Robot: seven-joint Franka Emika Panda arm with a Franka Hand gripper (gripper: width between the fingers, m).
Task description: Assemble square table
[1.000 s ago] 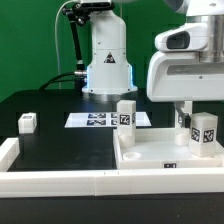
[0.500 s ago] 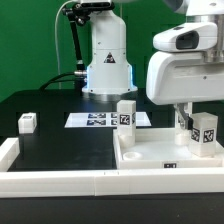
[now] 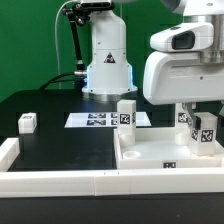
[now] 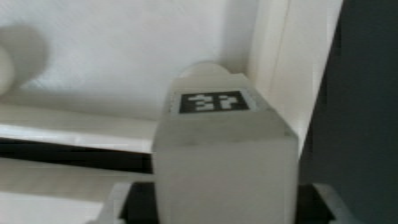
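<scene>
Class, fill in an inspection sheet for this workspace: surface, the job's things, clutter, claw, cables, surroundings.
Surface: black table, edged by white border bars.
Job's things: square tabletop at the exterior view's right; upright leg standing at its far corner; tagged leg under the claw; small tagged piece, likely a leg, lying apart at the exterior view's left.
Clutter: nothing seen; the marker board lies flat before the robot base.
Claw: claw low over the tagged leg; jaws around it, grip cannot be told.
Cables: black cable beside the robot base.
Surroundings: green backdrop.
</scene>
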